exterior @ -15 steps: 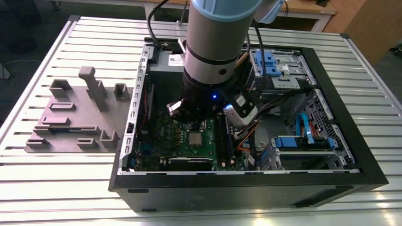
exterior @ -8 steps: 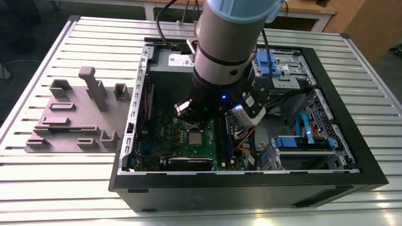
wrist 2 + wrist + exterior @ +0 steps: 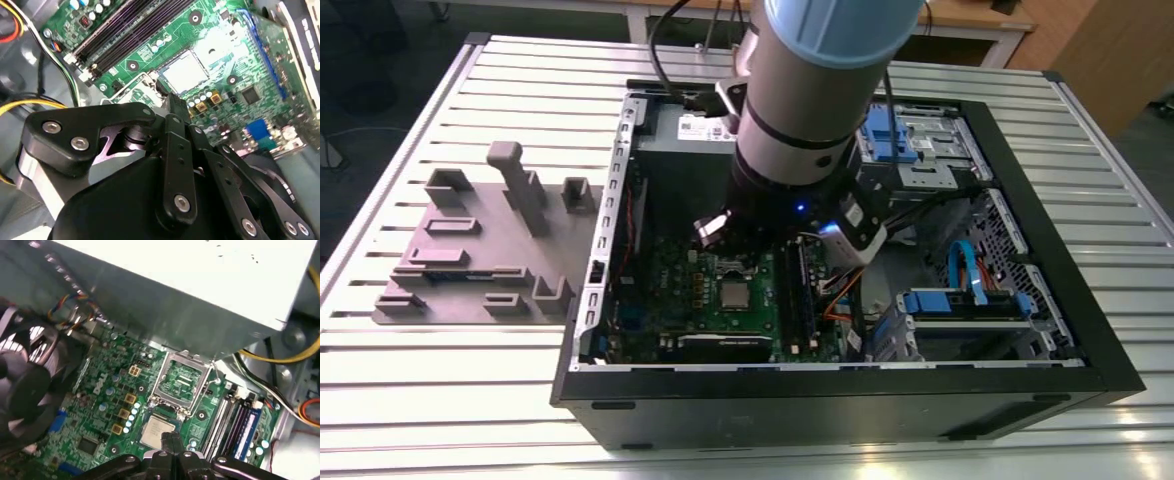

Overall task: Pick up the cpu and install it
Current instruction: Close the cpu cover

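Fingers of the gripper are pressed together with nothing between them. Their tips stand over one edge of the cpu; whether they touch it I cannot tell. The cpu lies flat in its socket on the green board, silver top up, and in both wrist views it sits square with the socket. The socket's metal frame is swung open just beside the cpu. Dark memory slots run along the board near the socket, and a black fan sits at the board's other side. In the exterior view the arm reaches down into the open case, which lies on a slatted table. On the exterior view's left, a grey fixture rests on the table just beside the case.
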Motion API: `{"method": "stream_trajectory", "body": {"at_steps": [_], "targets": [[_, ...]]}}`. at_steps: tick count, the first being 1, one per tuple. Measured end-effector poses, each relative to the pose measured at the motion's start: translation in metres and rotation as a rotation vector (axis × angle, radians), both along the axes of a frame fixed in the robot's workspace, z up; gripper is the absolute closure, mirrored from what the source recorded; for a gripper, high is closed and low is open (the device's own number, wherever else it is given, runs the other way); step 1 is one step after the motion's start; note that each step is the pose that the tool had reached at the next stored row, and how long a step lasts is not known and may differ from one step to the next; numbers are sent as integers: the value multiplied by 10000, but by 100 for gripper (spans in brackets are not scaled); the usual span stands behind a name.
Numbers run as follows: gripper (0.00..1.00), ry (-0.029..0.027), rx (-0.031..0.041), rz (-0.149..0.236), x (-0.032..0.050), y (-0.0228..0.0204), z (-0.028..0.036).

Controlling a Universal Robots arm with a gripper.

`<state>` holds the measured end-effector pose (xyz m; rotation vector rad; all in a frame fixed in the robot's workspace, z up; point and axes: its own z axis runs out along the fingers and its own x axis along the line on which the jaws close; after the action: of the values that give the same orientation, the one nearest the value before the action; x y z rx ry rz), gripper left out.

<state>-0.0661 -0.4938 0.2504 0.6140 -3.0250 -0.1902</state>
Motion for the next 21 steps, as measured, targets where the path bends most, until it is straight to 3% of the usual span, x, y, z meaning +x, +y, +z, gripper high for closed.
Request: {"method": "stream_trajectory", "body": {"at_steps": [7,8,10,11,12,21], "targets": [[90,-16,19,1218,0,0,-54],[90,-22,93,1295,1,-1,-55],[90,-47,465,1302,7,0,-57],[90,-56,597,1305,12,0,-59],[90,-58,645,1337,16,0,-66],[90,-33,651,2739,18,0,-107]]}}
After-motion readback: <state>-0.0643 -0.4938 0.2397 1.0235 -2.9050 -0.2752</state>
